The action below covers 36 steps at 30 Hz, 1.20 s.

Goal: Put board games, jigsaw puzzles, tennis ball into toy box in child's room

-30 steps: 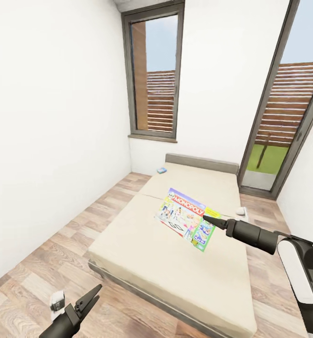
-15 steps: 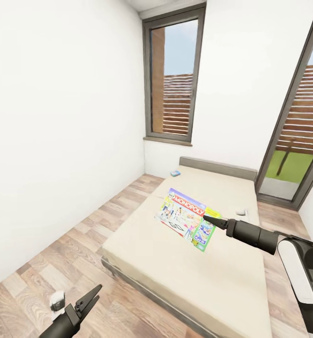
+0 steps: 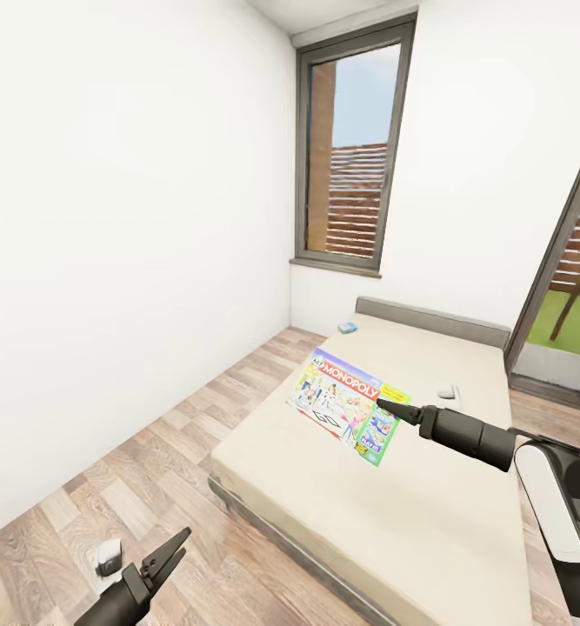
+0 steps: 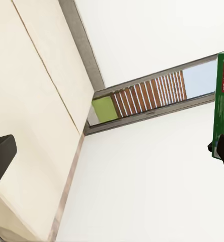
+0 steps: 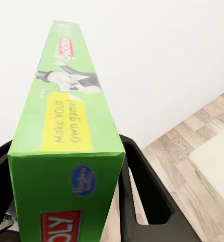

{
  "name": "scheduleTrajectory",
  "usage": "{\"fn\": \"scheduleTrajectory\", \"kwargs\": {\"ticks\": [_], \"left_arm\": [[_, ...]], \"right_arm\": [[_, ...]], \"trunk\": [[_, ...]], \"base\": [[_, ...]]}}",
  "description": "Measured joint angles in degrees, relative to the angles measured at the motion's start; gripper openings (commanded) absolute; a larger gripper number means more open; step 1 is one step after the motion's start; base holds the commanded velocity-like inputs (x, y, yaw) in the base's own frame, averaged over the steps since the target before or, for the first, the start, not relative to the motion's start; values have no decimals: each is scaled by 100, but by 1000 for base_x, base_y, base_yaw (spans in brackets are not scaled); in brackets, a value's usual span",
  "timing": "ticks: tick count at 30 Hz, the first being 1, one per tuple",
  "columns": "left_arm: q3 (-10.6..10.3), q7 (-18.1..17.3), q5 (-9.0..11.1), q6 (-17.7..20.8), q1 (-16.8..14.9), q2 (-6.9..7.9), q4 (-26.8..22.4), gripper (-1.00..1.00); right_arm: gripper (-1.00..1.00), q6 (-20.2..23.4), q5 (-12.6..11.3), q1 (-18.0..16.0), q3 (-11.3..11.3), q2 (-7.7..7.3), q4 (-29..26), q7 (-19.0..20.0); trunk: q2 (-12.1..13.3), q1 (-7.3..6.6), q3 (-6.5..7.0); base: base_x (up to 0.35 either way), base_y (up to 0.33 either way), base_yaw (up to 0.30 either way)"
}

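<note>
My right tool [image 3: 392, 409] was clamped on one edge of the Monopoly board game [image 3: 346, 405], a finger [image 5: 144, 194] pressed to each broad face of the green side panel. The box stuck straight out from the tool, away from me, its long axis running on from my forearm and its printed face tilted up. It hung above the bed [image 3: 385, 469], clear of the mattress, so it was carried, not resting.

My left tool [image 3: 163, 559] hung low over the wood floor [image 3: 142, 452], its fingers spread apart with nothing between them, well apart from the game.

Further out on the bed, a small blue item [image 3: 347, 328] lay near the headboard [image 3: 429, 320]; it may have been the second board game, but it was too small to tell. A small white thing [image 3: 447, 392] in view near the carried box was part of my right arm.

The bench and the toy box were not before me. I judged the coming move to be a turn of the base toward them, with the right arm already holding the load. The long box jutting forward would need room from the wall [image 3: 124, 217] as I swung round.
</note>
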Motion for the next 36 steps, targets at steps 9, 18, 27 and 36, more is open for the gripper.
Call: {"fn": "scheduleTrajectory", "kwargs": {"ticks": [9,18,27,36], "left_arm": [[-12,0,-7,0,-2,0,0,100],[-16,-4,-5,-5,-2,1,-5,100],[-17,-3,-6,-7,-4,0,-10,100],[-17,1,-8,-9,-4,0,-11,100]], "right_arm": [[-100,0,4,0,0,0,0,-1],[-100,0,1,-1,0,0,0,1],[-100,3,0,-3,10,4,-1,2],[-100,-1,9,-4,32,7,-1,24]], "trunk": [[0,0,66],[-2,0,130],[-7,1,190],[-9,2,228]], "base": [[0,0,196],[0,0,196],[0,0,197],[0,0,237]]}}
